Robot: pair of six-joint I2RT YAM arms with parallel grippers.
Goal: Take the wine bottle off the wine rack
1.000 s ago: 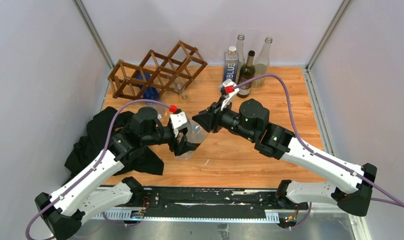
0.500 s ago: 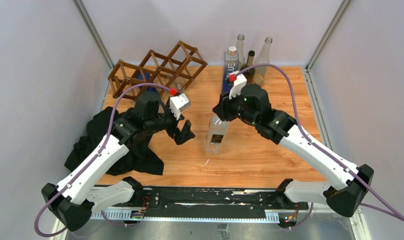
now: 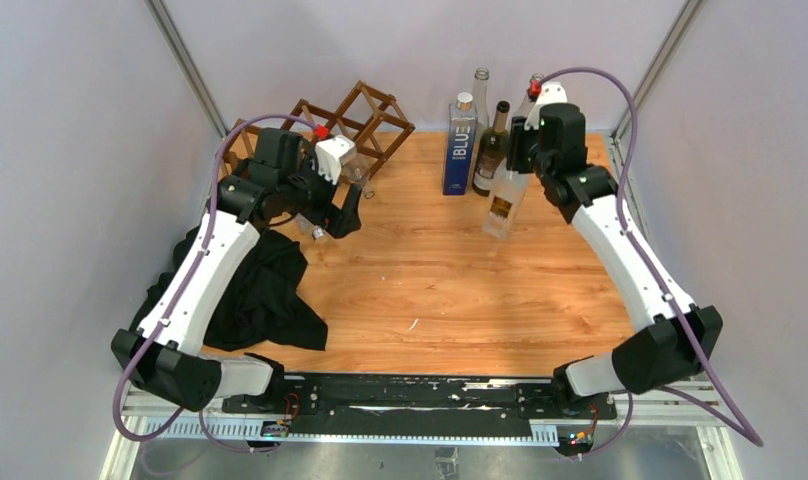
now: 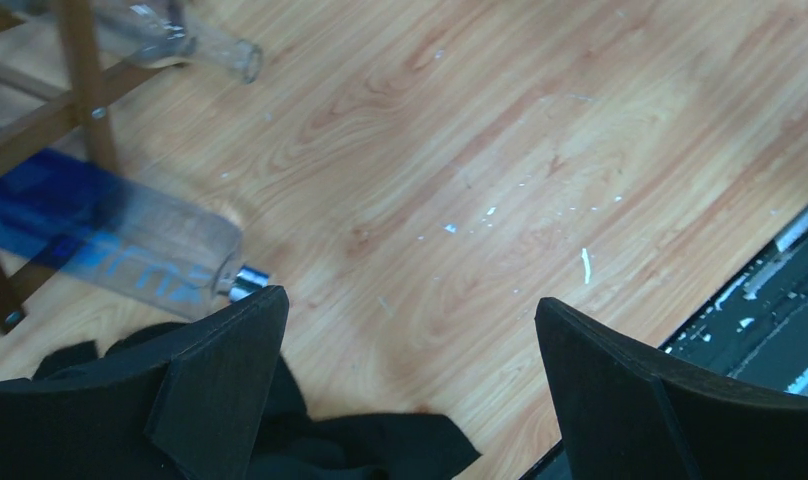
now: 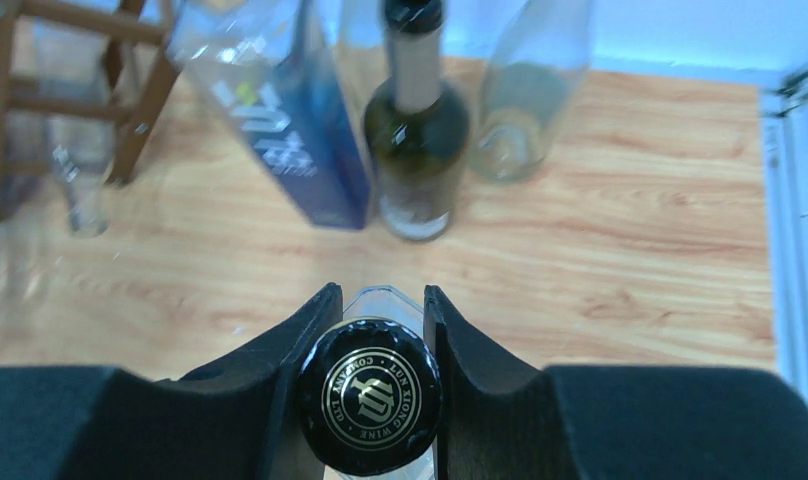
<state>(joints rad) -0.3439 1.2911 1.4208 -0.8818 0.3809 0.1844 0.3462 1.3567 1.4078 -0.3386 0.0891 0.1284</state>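
Observation:
A clear wine bottle (image 3: 501, 205) with a black cap (image 5: 370, 395) hangs slightly tilted over the back right of the table. My right gripper (image 3: 521, 150) is shut on its neck just under the cap, and the fingers (image 5: 310, 330) press it from both sides. The dark wooden wine rack (image 3: 365, 110) stands at the back left. A blue bottle (image 4: 130, 250) and a clear bottle (image 4: 205, 45) lie in its cells. My left gripper (image 3: 330, 222) hovers just in front of the rack, open and holding nothing, its fingers (image 4: 250, 340) spread wide over bare wood.
Several bottles stand at the back: a tall blue one (image 3: 460, 145), a dark green one (image 3: 493, 145) and two clear ones (image 3: 531, 95), all close to the held bottle. A black cloth (image 3: 260, 290) lies at the left, under my left arm.
My left gripper opened, let go of the bottle and swung back left to the rack. My right arm carried the bottle upright from mid-table to the back right.

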